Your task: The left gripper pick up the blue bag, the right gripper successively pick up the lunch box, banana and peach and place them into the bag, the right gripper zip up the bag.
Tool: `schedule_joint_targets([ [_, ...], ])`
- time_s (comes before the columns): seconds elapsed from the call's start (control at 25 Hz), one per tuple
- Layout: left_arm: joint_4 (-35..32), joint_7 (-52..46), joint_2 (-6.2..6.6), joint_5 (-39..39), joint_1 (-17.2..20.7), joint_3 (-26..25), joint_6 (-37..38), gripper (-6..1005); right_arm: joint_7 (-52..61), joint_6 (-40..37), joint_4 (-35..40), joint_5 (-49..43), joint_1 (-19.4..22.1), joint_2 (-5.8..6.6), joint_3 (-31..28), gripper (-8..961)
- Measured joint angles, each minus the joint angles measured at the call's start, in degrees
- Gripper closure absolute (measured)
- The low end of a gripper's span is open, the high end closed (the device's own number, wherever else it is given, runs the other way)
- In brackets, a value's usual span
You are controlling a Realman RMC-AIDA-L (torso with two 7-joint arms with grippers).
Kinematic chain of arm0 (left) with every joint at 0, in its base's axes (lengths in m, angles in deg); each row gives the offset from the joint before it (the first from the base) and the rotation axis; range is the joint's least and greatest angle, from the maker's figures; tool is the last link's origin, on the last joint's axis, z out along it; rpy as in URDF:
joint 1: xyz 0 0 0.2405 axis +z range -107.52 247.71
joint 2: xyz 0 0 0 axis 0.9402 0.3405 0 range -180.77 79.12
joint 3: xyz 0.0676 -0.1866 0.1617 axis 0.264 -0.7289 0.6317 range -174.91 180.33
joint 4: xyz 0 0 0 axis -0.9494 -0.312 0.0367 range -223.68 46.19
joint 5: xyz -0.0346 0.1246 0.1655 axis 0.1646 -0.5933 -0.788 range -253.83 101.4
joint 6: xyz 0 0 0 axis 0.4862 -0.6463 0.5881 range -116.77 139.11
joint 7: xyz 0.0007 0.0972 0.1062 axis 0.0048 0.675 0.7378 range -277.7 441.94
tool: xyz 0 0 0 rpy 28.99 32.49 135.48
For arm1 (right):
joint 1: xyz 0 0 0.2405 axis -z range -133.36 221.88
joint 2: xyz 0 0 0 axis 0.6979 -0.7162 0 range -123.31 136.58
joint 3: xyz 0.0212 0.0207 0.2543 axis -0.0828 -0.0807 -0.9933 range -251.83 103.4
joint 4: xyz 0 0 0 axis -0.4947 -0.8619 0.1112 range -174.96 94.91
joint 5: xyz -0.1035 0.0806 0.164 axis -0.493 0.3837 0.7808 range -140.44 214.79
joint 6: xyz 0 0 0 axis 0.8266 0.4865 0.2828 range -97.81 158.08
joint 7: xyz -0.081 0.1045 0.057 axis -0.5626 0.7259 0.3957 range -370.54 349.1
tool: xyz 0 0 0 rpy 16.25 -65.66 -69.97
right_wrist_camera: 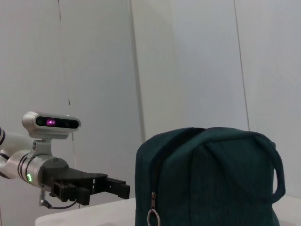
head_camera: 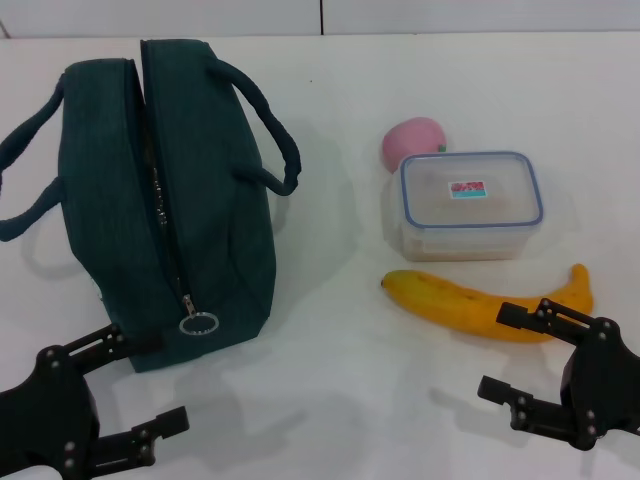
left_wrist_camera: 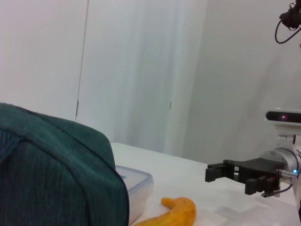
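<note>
Fingers of both claws are spread, holding nothing. Left gripper (head_camera: 135, 390) hovers near-left, just beside the near end of the blue bag (head_camera: 190, 190), likely staged to take hold of it. Right gripper (head_camera: 520, 355) hovers near-right, its upper finger overlapping the banana (head_camera: 470, 300) in head view; contact unclear, probably none. Bag stands upright at left, zipper ring (head_camera: 198, 323) at its near end, slit looks barely parted, handles drooping to each side. Lunch box (head_camera: 470, 200) sits lid-on at right, the peach (head_camera: 410, 142) touching its far-left corner, the banana just near of it: all within the right arm's reach, nothing packed yet. White table (head_camera: 330, 400), plain and matte; white panelled walls (left_wrist_camera: 141, 70) behind.
</note>
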Motion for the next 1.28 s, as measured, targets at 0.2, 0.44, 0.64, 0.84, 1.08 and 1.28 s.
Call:
schedule_joint_targets([
  [0.2,0.0,0.0,0.0,0.03,-0.01,0.0,0.0,172,0.05,-0.11,-0.02,0.0,0.05,0.0,-0.07,212],
  [0.44,0.0,0.0,0.0,0.1,-0.01,-0.17,0.17,172,0.27,-0.4,0.21,0.0,0.15,0.0,-0.22,213],
  [0.64,0.0,-3.53,0.04,2.29,-0.05,-1.38,1.27,172,0.31,-0.43,0.24,0.0,0.05,0.0,-0.22,213],
  [0.84,-0.14,-21.22,1.56,11.99,-0.85,-3.81,3.77,172,0.38,-0.19,0.16,-0.01,-0.05,0.0,-0.22,212],
  [1.08,-0.45,-43.69,5.52,19.21,-4.4,-4.04,4.19,172,0.43,-0.12,-0.06,0.03,-0.04,0.0,-0.22,212],
  [1.28,-4.31,-56.61,8.53,19.9,-8.53,-5.18,3.65,172,0.43,-0.03,-0.1,0.06,-0.09,0.0,-0.2,213],
])
